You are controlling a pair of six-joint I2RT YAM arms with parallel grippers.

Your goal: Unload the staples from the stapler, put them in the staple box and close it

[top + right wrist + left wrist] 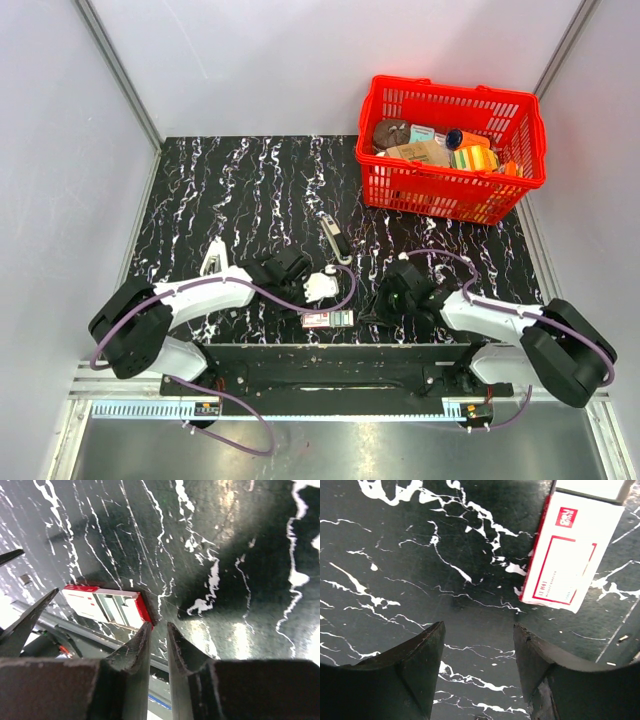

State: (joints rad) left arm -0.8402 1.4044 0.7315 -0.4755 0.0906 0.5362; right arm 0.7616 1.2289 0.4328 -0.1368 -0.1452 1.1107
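Observation:
The small white stapler lies on the black marble table at the left, beside my left arm, its two arms spread in a V. It shows in neither wrist view. My left gripper is open and empty, low over bare table, with a red-and-white labelled box ahead of it to the right. My right gripper has its jaws almost together with nothing between them, its tips right by the box's red end.
A red basket of mixed items stands at the back right. A small dark metal object lies mid-table. A white piece that I cannot identify sits at my left gripper's front. The table's near edge runs just in front of the box.

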